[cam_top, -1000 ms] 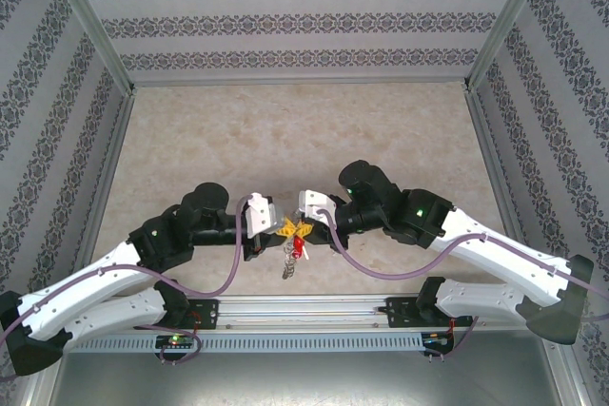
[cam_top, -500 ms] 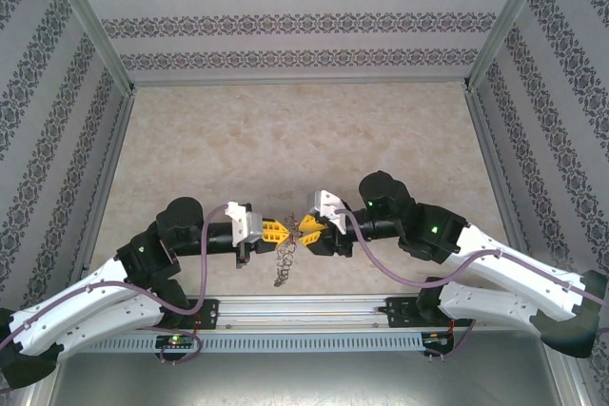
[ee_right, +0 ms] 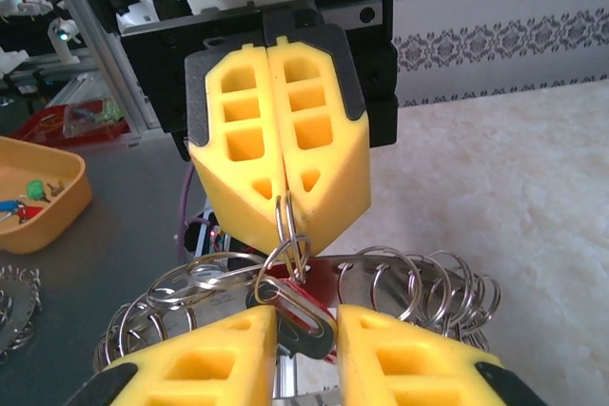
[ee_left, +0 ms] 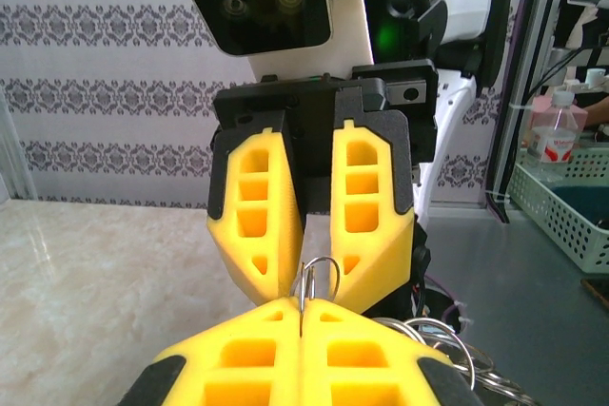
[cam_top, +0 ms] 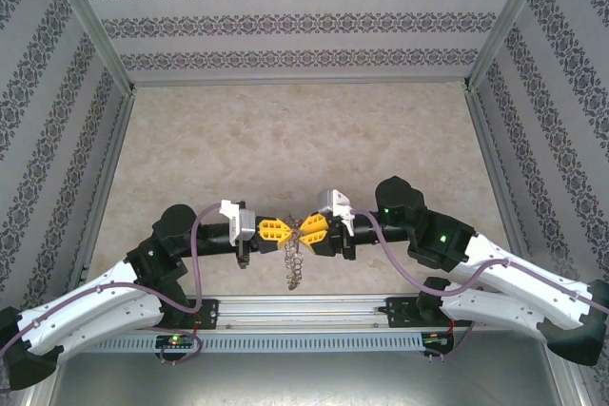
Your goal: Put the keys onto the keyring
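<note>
The keyring (cam_top: 294, 263) hangs as a bunch of silvery wire loops between my two grippers, just above the table's near edge. My left gripper (cam_top: 276, 230) is shut on one thin loop (ee_left: 306, 282) of it, fingertips (ee_left: 271, 316) pressed together. My right gripper (cam_top: 312, 228) faces it tip to tip with its jaws a little apart. In the right wrist view a key (ee_right: 297, 311), silver oval eye and red head, hangs slantwise in the gap of the right gripper (ee_right: 307, 322), linked onto a loop (ee_right: 285, 225) held by the left gripper (ee_right: 285, 199). More loops (ee_right: 428, 282) spread to the right.
An orange tray (ee_right: 57, 211) holding small coloured keys sits off the table to the left in the right wrist view. A mesh basket (ee_left: 561, 211) and a bottle (ee_left: 552, 135) stand beyond the cage frame. An aluminium rail (cam_top: 304, 309) runs along the near edge.
Both arms have stretched flatter and the grippers now meet tip to tip. The ring bunch still hangs between them. The red key head no longer shows from above. The right jaws have parted slightly.
</note>
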Controlling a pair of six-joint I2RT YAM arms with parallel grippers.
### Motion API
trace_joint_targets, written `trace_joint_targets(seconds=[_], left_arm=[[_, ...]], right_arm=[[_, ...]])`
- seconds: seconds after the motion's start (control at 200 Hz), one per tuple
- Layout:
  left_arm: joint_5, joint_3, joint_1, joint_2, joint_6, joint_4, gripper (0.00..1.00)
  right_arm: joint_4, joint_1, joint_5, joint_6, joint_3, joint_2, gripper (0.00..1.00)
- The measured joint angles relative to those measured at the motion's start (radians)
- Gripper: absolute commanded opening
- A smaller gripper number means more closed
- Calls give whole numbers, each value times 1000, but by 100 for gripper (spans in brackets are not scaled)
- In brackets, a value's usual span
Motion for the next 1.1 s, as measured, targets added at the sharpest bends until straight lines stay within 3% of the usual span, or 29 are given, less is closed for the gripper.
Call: trace_joint_targets(seconds=[0.18, 0.475, 0.565, 0.679, 0.994, 1.099], left_arm=[[2, 0, 4, -2, -5, 9, 0], [3, 0, 4, 0, -4, 9, 0], [3, 0, 4, 1, -4, 9, 0], [6, 0, 4, -3, -4, 7, 0], [9, 0, 4, -21, -2, 4, 0], [12, 0, 9, -24, 1, 3, 0]], right_arm=[[6, 0, -14, 11, -11, -38, 36], [51, 0, -40, 21, -10, -27, 31], [64, 0, -45, 27, -8, 10, 24], [64, -1, -45, 34, -3, 42, 0], [65, 0, -49, 41, 8, 56, 0], [60, 0, -50, 41, 18, 69, 13]])
